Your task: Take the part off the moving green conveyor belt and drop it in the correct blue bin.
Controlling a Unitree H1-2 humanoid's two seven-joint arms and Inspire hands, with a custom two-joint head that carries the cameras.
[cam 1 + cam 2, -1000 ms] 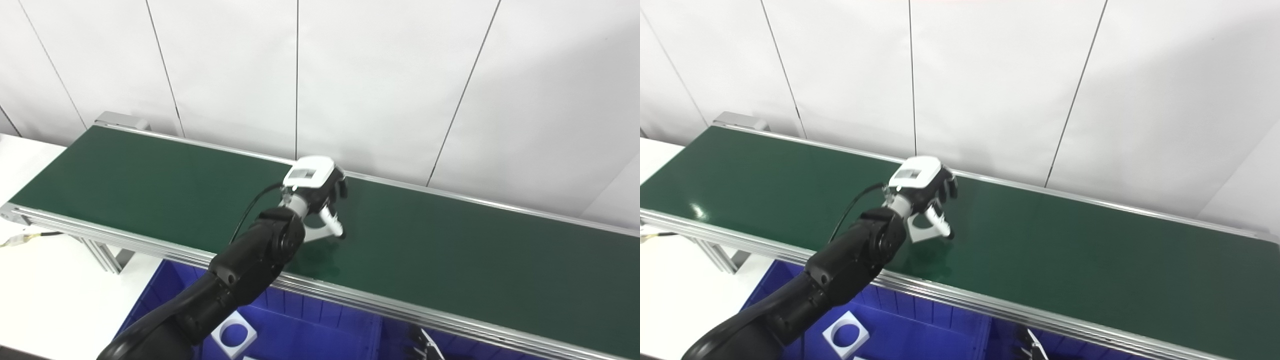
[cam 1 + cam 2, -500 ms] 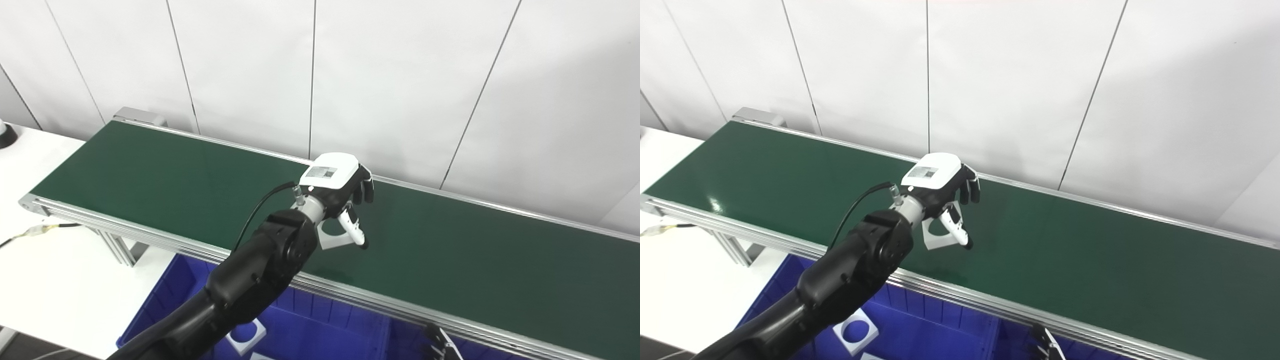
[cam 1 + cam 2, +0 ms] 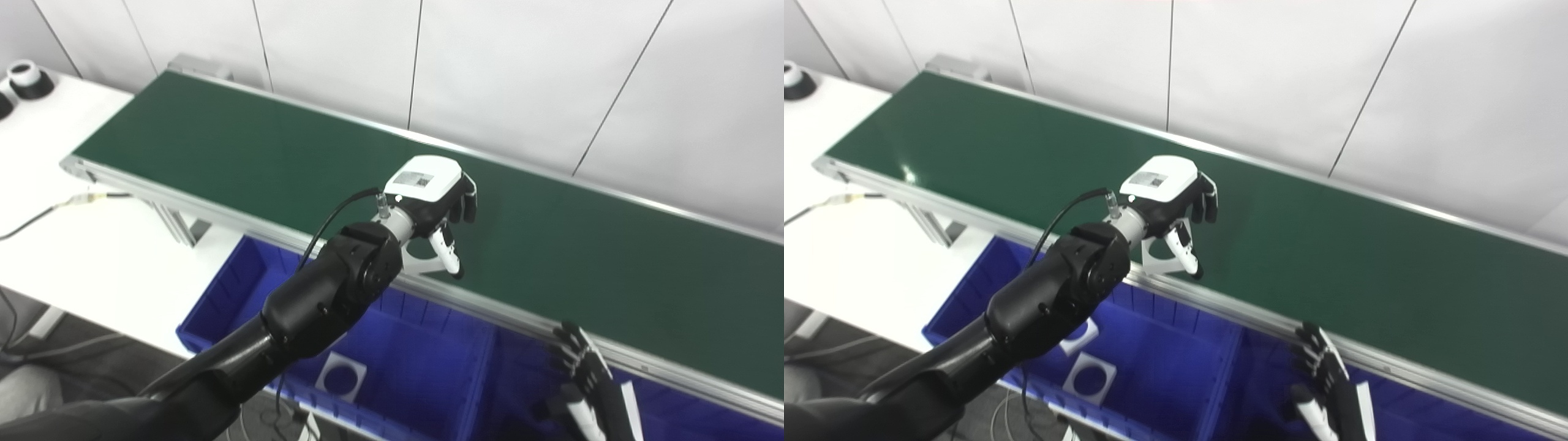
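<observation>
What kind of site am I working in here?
Likely a lab mock-up of a parts-sorting line: a green conveyor belt with aluminium rails, blue bins below holding white square parts, and plain white wall panels behind.

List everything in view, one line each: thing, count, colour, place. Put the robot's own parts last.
Conveyor belt: one, green with silver rails, running from far left to near right along the wall.
Held part: one, white square plate with a round hole, in the left hand above the belt's near rail.
Bin: one visible in full, blue, below the belt's near rail; more blue continues to the right.
Parts in bin: two, white squares with round holes, on the bin floor.
Table: one, white, at left.
Cable: one, black, on the table.
Left hand: one, black and white, shut on the held part.
Right hand: one, black, open, low at right.
</observation>
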